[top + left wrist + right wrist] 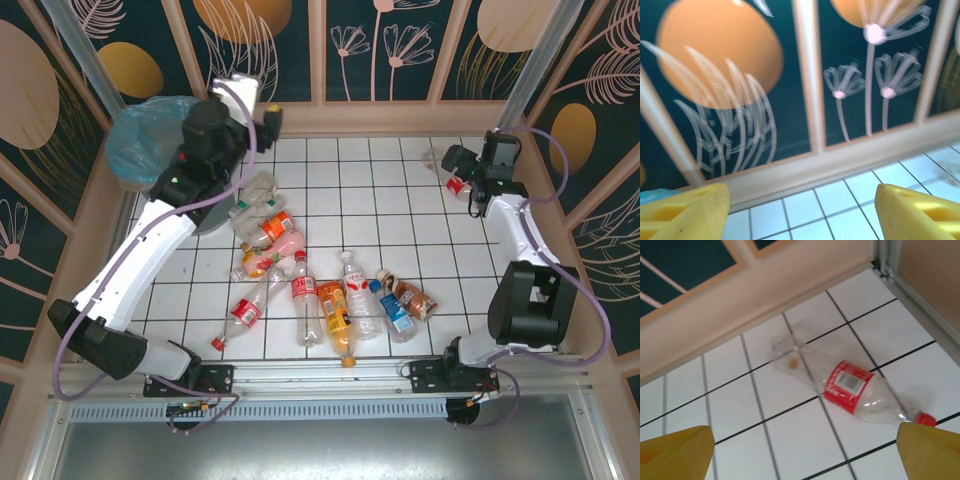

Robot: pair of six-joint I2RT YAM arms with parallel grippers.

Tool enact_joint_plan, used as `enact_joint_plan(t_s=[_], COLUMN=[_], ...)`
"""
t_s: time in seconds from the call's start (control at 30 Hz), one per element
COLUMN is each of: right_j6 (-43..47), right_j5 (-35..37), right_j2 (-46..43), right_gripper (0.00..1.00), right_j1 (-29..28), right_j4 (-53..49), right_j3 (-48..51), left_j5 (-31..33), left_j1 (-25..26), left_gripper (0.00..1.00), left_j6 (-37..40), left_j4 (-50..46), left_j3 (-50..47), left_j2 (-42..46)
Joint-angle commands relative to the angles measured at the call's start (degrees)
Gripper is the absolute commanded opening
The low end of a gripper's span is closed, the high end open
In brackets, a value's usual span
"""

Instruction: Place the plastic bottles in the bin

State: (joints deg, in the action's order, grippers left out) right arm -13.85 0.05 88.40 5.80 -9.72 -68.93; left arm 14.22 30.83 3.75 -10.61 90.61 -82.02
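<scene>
From above we see the bin (140, 140) in the far-left corner and bottles (310, 290) strewn mid-table. The left wrist view adds the left gripper (802, 212), spread wide and empty, facing the back wall (810, 100). The right wrist view shows the right gripper (805, 455) spread above 1 red-labelled bottle (850, 387) lying near the right corner.

The white tiled table (400, 200) carries a cluster of plastic bottles (335, 305) and one red-labelled bottle (847, 385) lying at far right.
</scene>
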Motion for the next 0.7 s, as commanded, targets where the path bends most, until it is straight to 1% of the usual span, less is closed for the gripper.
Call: enact_joint_plan(t_s=[0.0,0.13,0.2,0.4,0.53,0.6,0.67], right_j6=[4.9,9.8,11.4,16.1,19.0,19.8,20.3], right_j5=[-0.3,0.6,2.7,6.1,5.9,6.2,6.5], right_j2=[6.3,17.4,22.6,36.2,43.3,45.6,46.7], right_gripper=[0.96,0.98,0.99,0.99,0.99,0.99,0.99], right_j1=[0.3,0.4,0.4,-0.4,-1.4,-2.1,-2.6], right_j4=[0.4,-4.5,-6.9,-14.4,-21.3,-24.2,-25.0], right_j3=[-3.0,-13.0,-18.1,-33.7,-42.8,-45.3,-45.7], left_j5=[-4.7,-11.9,-13.6,-14.6,-15.1,-14.9,-14.8], left_j1=[2.8,5.0,5.8,6.1,6.2,6.2,6.2], left_gripper=[0.76,0.77,0.77,0.77,0.77,0.77,0.77], left_j6=[3.8,-0.2,-1.8,-5.1,-6.0,-6.2,-6.4], left_j4=[0.0,0.4,1.2,5.6,6.2,6.3,6.5], left_j3=[-2.5,-4.8,-6.2,-11.9,-12.7,-12.6,-12.7], left_j2=[-1.3,-3.4,-4.1,-4.3,-5.0,-5.3,-5.3])
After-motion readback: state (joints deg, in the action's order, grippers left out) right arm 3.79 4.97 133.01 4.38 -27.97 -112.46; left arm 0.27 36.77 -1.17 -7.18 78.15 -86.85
